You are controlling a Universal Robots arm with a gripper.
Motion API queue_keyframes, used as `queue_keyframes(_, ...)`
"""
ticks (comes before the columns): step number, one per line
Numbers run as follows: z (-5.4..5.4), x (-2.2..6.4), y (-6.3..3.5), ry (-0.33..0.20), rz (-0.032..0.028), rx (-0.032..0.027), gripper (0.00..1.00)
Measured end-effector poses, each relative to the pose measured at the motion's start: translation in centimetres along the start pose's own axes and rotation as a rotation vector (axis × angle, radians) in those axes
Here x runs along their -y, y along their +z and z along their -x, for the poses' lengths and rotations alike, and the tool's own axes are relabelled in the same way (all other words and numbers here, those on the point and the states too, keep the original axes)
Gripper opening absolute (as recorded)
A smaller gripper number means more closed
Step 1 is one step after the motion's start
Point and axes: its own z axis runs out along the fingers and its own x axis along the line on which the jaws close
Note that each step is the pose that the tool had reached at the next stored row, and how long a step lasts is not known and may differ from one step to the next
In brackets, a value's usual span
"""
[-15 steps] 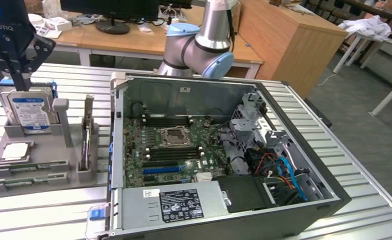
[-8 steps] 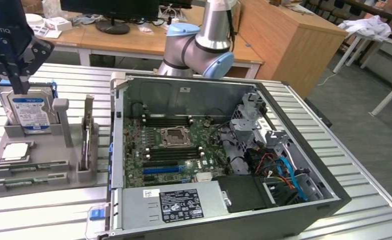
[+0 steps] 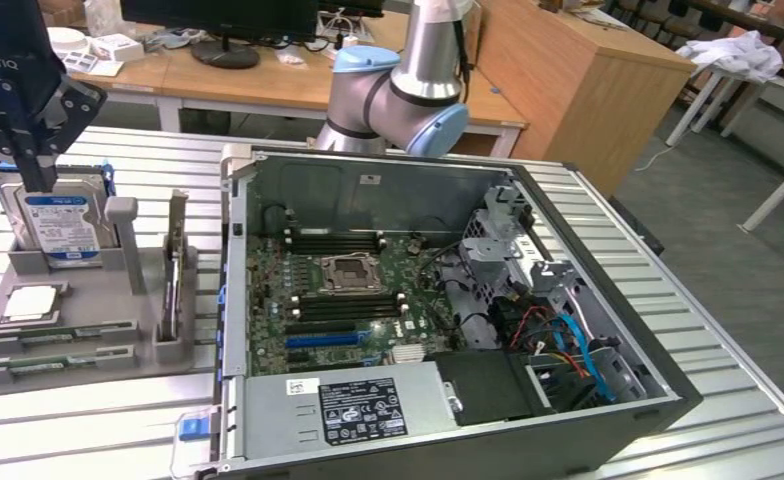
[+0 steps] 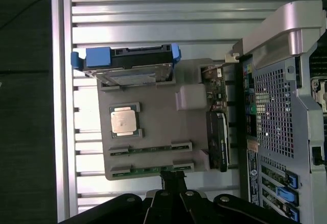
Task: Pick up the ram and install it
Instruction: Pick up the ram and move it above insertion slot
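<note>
Two ram sticks, thin green boards, lie in slots at the front of a grey holder tray (image 3: 99, 355); one ram stick (image 3: 59, 336) (image 4: 150, 149) is further in, the other (image 3: 48, 364) (image 4: 148, 169) is at the tray's edge. My black gripper (image 3: 39, 178) (image 4: 171, 179) hangs well above the tray at the exterior view's left. Its fingers are shut together with nothing between them. In the wrist view the fingertips (image 4: 171, 175) appear just beside the outer ram stick. The open computer case (image 3: 659, 395) holds the motherboard, whose black memory slots (image 3: 341, 243) flank the processor socket.
The tray also carries an upright hard drive in a blue caddy (image 3: 59, 215) (image 4: 127, 66), a processor chip (image 3: 32, 300) (image 4: 124, 120) and an upright expansion card (image 3: 175, 270) (image 4: 217, 132). The arm's base (image 3: 406, 90) stands behind the case. Ribbed metal tabletop (image 3: 85, 440) surrounds everything.
</note>
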Motion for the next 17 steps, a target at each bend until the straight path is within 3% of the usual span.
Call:
queue_keyframes(11, 0.00, 0.00, 0.00, -0.004, 0.0001, -0.0002, 0.11)
queue_keyframes(17, -0.08, 0.01, 0.01, -0.074, -0.0024, -0.0032, 0.11)
